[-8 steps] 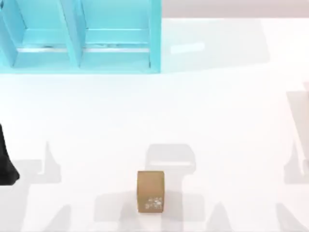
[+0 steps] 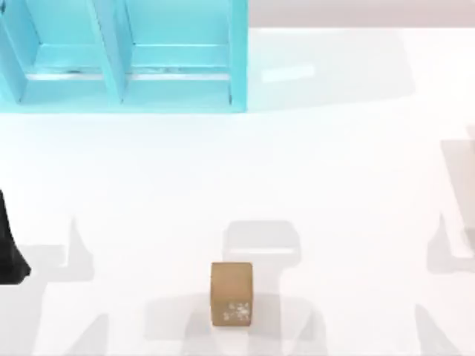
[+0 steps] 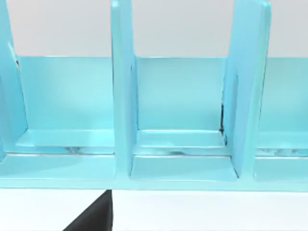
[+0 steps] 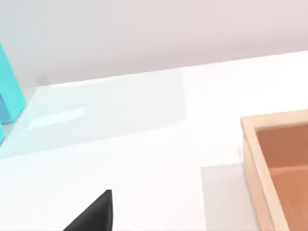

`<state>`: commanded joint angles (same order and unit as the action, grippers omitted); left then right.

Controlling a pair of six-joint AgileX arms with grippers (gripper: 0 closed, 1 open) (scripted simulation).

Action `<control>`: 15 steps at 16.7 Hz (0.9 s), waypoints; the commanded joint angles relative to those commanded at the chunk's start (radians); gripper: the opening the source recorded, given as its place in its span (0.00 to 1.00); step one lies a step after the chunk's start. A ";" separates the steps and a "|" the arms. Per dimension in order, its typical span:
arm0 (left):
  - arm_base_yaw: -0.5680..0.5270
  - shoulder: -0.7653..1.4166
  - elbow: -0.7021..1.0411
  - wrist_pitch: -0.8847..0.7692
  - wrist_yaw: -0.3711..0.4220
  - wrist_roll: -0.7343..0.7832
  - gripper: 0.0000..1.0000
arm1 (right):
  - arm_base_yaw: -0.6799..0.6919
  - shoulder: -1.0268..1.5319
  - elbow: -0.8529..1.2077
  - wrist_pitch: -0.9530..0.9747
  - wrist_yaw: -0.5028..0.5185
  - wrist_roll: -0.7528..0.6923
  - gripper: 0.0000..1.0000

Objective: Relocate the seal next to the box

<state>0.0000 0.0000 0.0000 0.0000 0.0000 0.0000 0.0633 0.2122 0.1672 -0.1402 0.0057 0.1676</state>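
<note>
The seal (image 2: 231,293), a small tan-brown block with faint white marks on its near face, stands upright near the table's front edge at the middle. Nothing touches it. My left arm (image 2: 10,248) shows as a dark shape at the table's left edge, well to the left of the seal. In the right wrist view an open tan wooden box (image 4: 251,144) sits on the white table, and a black piece of my right gripper (image 4: 95,212) pokes in at the picture's lower edge, apart from the box.
A tall light-blue shelf unit (image 2: 237,59) with upright dividers stands at the table's back left. In the left wrist view the same shelf unit (image 3: 122,96) looms close. White table top stretches between the shelf and the seal.
The grey shadows at the table's right edge have shifted slightly to the left. The seal and the left arm stay where they were.
</note>
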 joint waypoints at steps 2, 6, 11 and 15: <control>0.000 0.000 0.000 0.000 0.000 0.000 1.00 | 0.048 0.156 0.114 -0.094 0.002 0.100 1.00; 0.000 0.000 0.000 0.000 0.000 0.000 1.00 | 0.174 0.570 0.387 -0.329 0.007 0.320 1.00; 0.000 0.000 0.000 0.000 0.000 0.000 1.00 | 0.371 1.155 0.763 -0.658 0.012 0.567 1.00; 0.000 0.000 0.000 0.000 0.000 0.000 1.00 | 0.542 1.531 1.071 -0.893 0.007 0.704 1.00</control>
<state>0.0000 0.0000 0.0000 0.0000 0.0000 0.0000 0.6058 1.7431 1.2381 -1.0335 0.0127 0.8720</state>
